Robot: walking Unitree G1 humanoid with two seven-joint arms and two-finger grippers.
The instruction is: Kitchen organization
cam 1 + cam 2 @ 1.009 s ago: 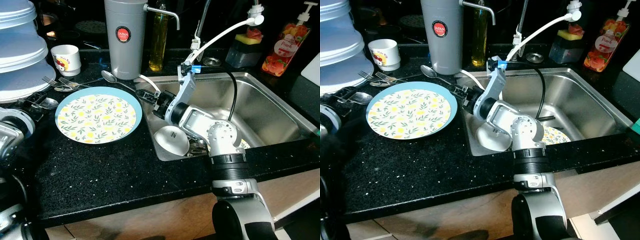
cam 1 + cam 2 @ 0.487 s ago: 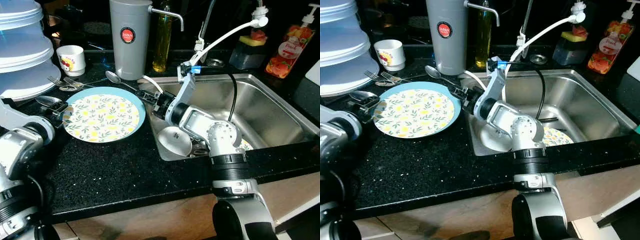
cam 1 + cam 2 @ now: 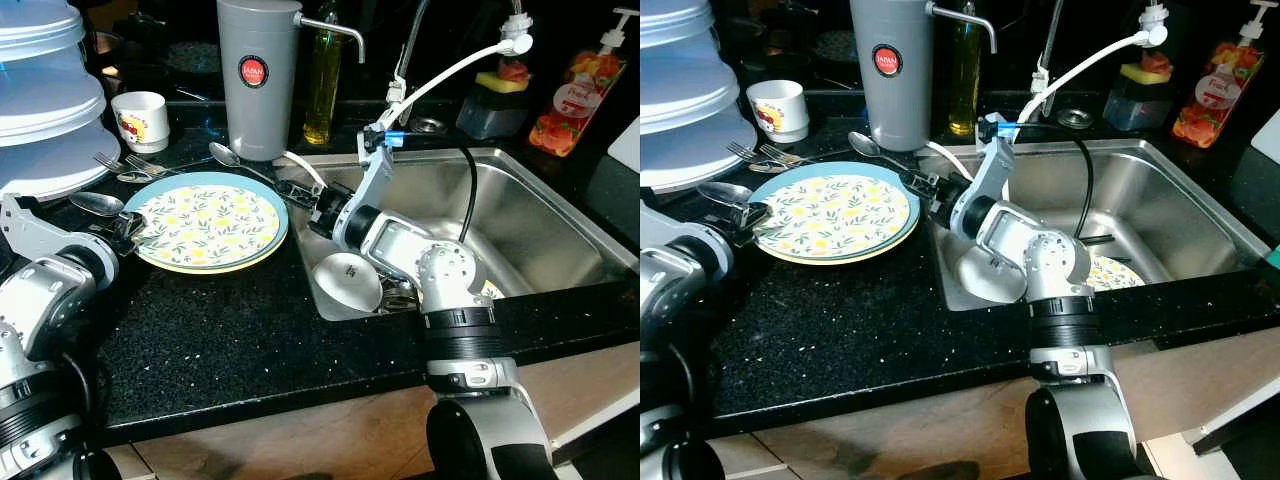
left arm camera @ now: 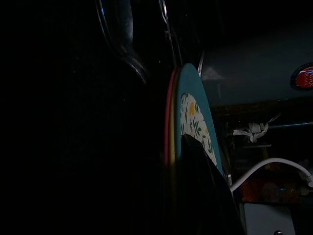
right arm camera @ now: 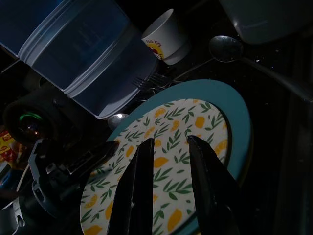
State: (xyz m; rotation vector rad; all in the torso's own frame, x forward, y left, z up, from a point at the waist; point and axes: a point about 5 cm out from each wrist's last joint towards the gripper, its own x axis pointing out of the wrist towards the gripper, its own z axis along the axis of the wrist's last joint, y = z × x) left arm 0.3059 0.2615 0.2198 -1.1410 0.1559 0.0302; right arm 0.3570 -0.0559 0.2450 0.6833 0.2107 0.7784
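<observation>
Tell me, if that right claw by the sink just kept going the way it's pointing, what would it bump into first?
Most likely the blue-rimmed lemon-patterned plate. The right gripper sits at its sink-side edge, open fingers pointing across it toward the left gripper at the far rim. Whether it would strike the rim or skim above is unclear.

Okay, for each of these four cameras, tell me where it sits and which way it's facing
Left eye view: on the head, looking forward and down at the black speckled counter and steel sink; both silver arms show.
Right eye view: the head's other eye, same scene slightly shifted.
Left wrist view: on the left wrist, very dark, edge-on along the blue-rimmed lemon-patterned plate.
Right wrist view: on the right wrist, looking along its black fingers across the plate, toward the left gripper.
Shared: all four views show the plate, lifted at its left edge.
</observation>
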